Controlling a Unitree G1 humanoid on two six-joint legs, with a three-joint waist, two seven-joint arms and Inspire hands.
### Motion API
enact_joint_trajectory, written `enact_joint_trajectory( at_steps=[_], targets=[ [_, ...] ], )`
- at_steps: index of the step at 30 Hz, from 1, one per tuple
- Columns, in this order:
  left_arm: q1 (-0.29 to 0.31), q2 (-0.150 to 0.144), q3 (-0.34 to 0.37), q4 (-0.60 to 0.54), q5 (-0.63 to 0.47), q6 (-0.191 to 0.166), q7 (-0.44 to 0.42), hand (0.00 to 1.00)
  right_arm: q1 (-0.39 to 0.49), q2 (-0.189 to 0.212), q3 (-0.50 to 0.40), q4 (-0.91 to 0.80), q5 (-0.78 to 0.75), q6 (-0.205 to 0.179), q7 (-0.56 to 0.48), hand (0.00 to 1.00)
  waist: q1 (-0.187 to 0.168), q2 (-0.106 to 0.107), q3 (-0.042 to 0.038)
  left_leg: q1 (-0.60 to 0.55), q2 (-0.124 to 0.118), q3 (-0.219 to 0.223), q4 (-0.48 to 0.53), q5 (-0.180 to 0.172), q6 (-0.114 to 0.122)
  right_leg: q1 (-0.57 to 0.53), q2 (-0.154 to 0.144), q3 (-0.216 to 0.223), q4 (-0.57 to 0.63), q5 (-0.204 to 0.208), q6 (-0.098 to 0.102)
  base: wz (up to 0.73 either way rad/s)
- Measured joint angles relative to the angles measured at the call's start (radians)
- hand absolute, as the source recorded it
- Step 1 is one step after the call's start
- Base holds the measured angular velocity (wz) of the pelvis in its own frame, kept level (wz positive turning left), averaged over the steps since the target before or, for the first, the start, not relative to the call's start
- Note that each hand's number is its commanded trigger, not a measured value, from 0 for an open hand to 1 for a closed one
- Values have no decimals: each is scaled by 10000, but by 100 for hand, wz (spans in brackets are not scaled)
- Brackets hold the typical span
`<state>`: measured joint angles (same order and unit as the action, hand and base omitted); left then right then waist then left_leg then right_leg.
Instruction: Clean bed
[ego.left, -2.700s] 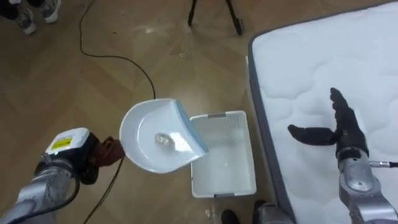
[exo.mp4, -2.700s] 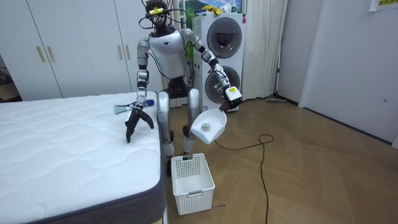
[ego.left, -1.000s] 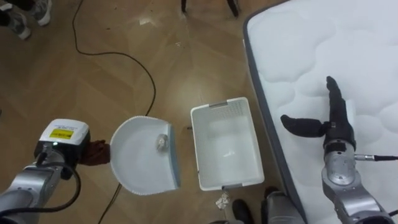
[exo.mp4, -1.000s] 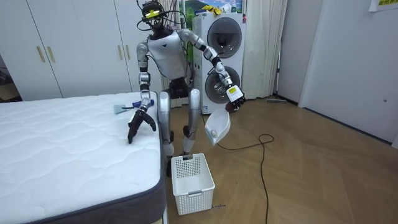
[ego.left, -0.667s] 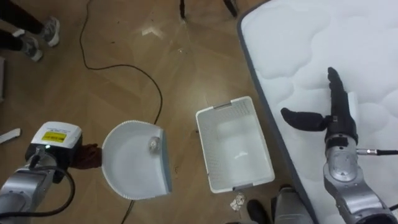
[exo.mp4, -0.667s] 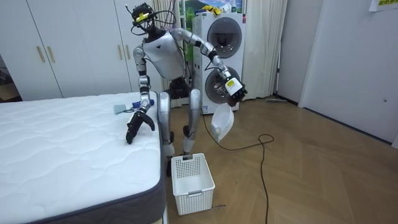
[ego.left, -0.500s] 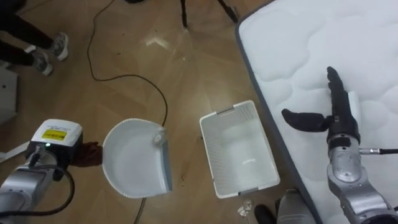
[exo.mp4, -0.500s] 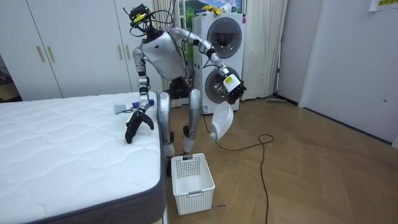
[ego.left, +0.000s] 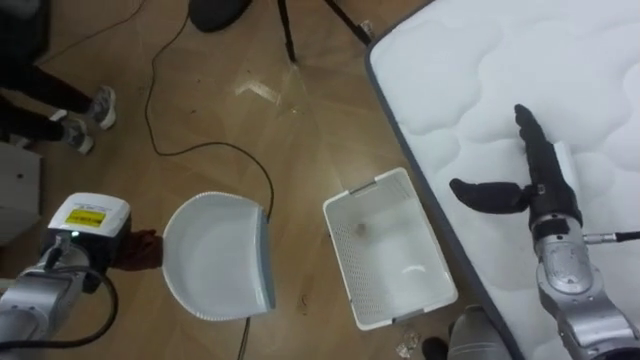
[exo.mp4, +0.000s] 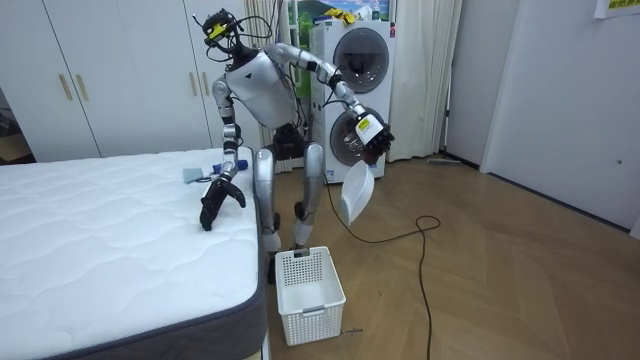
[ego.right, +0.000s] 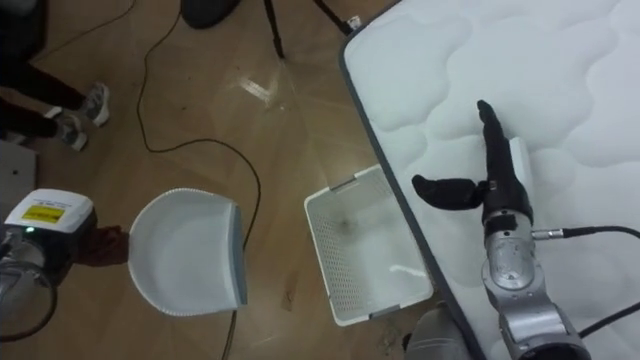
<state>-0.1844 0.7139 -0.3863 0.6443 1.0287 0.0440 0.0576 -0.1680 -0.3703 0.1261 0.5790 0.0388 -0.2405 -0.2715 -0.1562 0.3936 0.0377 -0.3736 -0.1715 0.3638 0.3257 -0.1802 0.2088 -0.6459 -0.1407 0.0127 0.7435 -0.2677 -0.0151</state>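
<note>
In the left eye view, the white dustpan (ego.left: 215, 255) is now empty; the crumpled wad it carried half a second ago has left its lip. A small pale scrap (ego.left: 362, 228) now lies inside the white slotted basket (ego.left: 343, 262), well apart from the left hand (ego.left: 140, 250), which stays curled round the dustpan's handle. This suggests that the emptying step is done. The right hand (ego.left: 535, 185) stays over the white mattress (ego.left: 480, 70), fingers straight, thumb spread, holding nothing. In the room view, the robot stands by the bed's corner, and the dustpan (exo.mp4: 356, 190) hangs steeply tilted above and beyond the basket (exo.mp4: 308, 285). In the right eye view, the pan (ego.right: 185, 250) again shows a bare floor.
</note>
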Motion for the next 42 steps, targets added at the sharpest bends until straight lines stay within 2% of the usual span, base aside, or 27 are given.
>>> enact_joint_trajectory(
  at_steps=[3,5,7,9,13,14,17,22,23,25,26,27,28,29,30,32,35,38,42],
  targets=[
    [-30,132,0,-122,-65,-8,12,100,27,-165,-20,-69,12,-36,57,0,-71,236,9,13,-3,40,32,-43,-13,5,-1,24,41,-46,3,-2],
    [-122,237,0,-237,-74,-7,47,100,53,-270,-34,-73,9,-246,61,0,-74,393,33,49,-27,111,-4,-43,-12,-15,-13,75,88,-102,0,-7],
    [-154,322,0,-381,-157,-7,143,100,68,-262,-20,-67,18,-295,97,0,-111,362,59,153,-90,158,-44,-49,-24,-5,-46,155,218,-213,-32,-4],
    [-154,322,-2,-379,-399,-8,429,100,32,-236,-10,-66,46,-302,155,0,-292,313,102,214,-182,149,-70,-55,-33,-31,-140,180,393,-357,-57,5],
    [-133,321,-1,-602,-546,-18,512,100,73,-217,-44,-43,117,-313,357,0,-375,249,145,279,-175,169,-70,-73,-67,-15,-96,224,389,-348,-35,-3],
    [-98,318,-2,-691,-546,-42,589,100,75,-220,-45,-41,201,-299,392,0,-361,179,170,358,-175,232,-97,-78,-76,15,-58,294,391,-348,-35,-14],
    [-40,312,-1,-751,-558,-85,712,100,206,-229,-15,-55,273,-272,535,0,-375,-26,159,449,-164,236,-128,-87,-92,110,-1,341,353,-348,-34,-6],
    [92,9,0,-1019,-984,-142,850,100,522,-227,-64,10,322,-240,648,0,-347,-354,129,887,-137,158,-92,-252,-139,520,58,384,320,-496,0,-2],
    [252,-30,106,-1315,-1075,-233,887,100,605,-168,-128,99,313,-220,681,0,-325,-491,104,998,-120,159,-96,-287,-150,635,87,393,291,-513,5,-14],
    [615,-342,458,-1767,-1061,-330,918,100,757,-127,-143,256,343,-192,745,0,-143,-637,48,1193,-10,157,-75,-360,-224,875,308,547,99,-503,21,-35],
    [787,-462,520,-1948,-1138,-454,959,100,867,-103,-92,371,346,-183,774,0,96,-779,-42,1257,41,-101,22,-402,-296,994,501,745,-61,-429,17,-67],
    [970,-524,525,-2101,-1205,-520,981,100,983,-85,5,395,347,-133,789,0,279,-930,-75,1309,39,-732,182,-425,-341,1161,709,970,-261,-313,5,-73],
    [1093,-551,541,-2192,-1223,-541,1001,100,1025,-66,60,408,346,-97,794,0,353,-986,-87,1324,37,-1098,301,-440,-378,1267,797,1051,-385,-235,-2,-86],
    [1283,-714,671,-2309,-1226,-609,1015,100,1157,35,72,417,375,-30,772,0,575,-1122,-101,1358,37,-1771,540,-484,-518,1469,988,1275,-614,-106,-27,-95],
    [1590,-862,872,-2565,-1250,-620,1090,100,1259,145,82,416,390,76,772,0,718,-1281,-121,1417,37,-2238,652,-525,-594,1658,1149,1482,-786,-9,-27,-90],
    [1789,-1129,1109,-2876,-1239,-703,1100,100,1452,309,57,417,390,228,774,0,687,-1448,-164,1604,78,-2478,599,-554,-629,1933,1283,1546,-1060,110,27,-42],
    [1777,-1240,1108,-3244,-1285,-875,1099,100,1667,549,18,414,455,481,783,0,474,-1780,-202,2099,212,-2368,95,-604,-547,2352,1430,1521,-1487,304,100,-16],
    [1801,-1307,1106,-3613,-1365,-1061,1078,100,1782,553,-183,384,577,568,773,0,431,-1910,-236,2441,361,-2195,-141,-625,-513,2744,1475,1325,-1938,565,139,-29],
    [2030,-1376,1151,-4474,-1680,-1308,1049,100,2046,623,-411,369,1232,597,643,0,497,-2171,-235,3030,427,-1589,-517,-687,-411,2958,1512,1164,-2068,675,155,-47]
  ],
)
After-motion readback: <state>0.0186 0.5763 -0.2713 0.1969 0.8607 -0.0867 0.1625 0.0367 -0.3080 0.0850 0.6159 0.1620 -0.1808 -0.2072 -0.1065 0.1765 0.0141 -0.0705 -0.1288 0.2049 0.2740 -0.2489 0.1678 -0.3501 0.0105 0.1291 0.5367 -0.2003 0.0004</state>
